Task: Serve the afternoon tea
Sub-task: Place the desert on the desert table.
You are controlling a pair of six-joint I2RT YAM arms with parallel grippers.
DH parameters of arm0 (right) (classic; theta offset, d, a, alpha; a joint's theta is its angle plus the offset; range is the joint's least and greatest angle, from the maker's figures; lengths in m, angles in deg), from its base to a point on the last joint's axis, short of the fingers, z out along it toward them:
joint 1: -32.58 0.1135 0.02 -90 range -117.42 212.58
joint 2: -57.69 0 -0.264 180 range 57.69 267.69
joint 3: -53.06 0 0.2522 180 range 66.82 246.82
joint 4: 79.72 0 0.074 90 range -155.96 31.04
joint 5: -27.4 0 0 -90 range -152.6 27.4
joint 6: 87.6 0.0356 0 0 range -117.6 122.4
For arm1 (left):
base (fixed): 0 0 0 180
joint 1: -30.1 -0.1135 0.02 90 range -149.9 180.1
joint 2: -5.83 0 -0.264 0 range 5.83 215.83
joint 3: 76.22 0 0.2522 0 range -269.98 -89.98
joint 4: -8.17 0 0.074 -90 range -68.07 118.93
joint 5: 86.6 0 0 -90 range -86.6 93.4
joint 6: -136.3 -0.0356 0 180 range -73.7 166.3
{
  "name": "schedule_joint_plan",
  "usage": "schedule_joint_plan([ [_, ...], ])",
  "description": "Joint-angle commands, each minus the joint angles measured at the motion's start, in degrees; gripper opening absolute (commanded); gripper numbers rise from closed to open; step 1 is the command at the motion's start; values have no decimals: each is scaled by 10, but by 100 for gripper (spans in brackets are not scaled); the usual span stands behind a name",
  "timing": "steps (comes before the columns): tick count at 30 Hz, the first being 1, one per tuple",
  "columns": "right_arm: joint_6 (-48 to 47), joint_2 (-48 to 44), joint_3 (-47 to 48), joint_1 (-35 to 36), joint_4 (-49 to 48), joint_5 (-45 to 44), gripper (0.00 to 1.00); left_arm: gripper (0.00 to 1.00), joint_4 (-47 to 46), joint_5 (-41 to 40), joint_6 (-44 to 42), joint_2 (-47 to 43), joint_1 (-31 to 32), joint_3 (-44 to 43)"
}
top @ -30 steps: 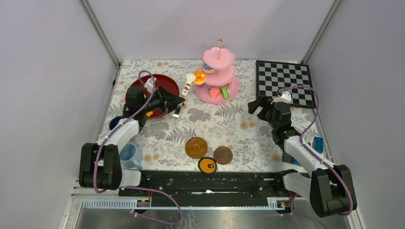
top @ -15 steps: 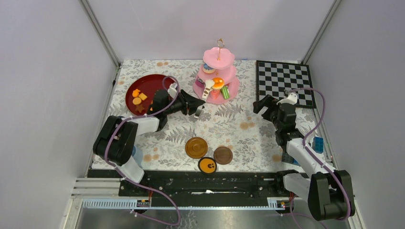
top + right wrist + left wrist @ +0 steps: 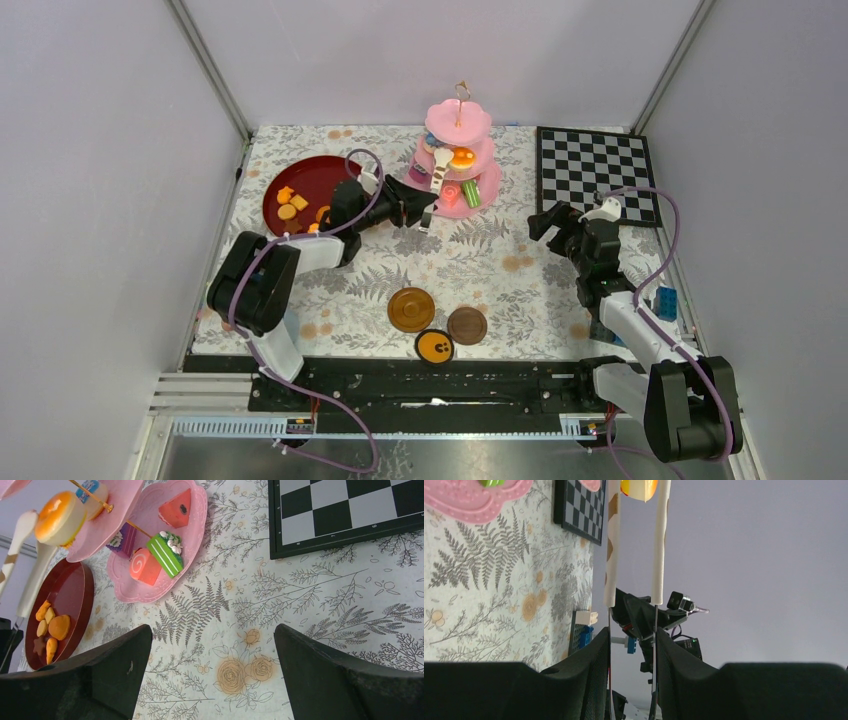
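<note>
Left gripper [image 3: 435,200], squeezing white tongs that hold the orange pastry [image 3: 462,157], has swung across; the cake stand [image 3: 487,183] now sits at its jaws, so release looks next. Right gripper [image 3: 211,628] is spread wide.

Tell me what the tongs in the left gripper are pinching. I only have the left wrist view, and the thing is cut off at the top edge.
Observer: An orange-topped round pastry. It sits between the tips of white tongs that the left gripper squeezes.
Operator: Where is it relative to the stand?
Observer: At the edge of the middle tier of the pink cake stand. I cannot tell whether it rests on the tier yet.
Operator: And the other arm?
Observer: The right gripper is open and holds nothing, close to the near left corner of the chessboard.
</note>
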Motion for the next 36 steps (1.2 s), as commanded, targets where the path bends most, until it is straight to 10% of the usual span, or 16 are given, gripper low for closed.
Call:
schedule_joint_plan([
  [1,5,-5,-3,-4,-30,8,100,0,-43,-29,4,5,8,-45],
  [24,14,-4,-13,-10,-46,23,100,7,34,-121,-41,48,56,-96],
  [36,20,-8,-17,-13,-51,32,100,36,87,-127,-72,26,61,-102],
])
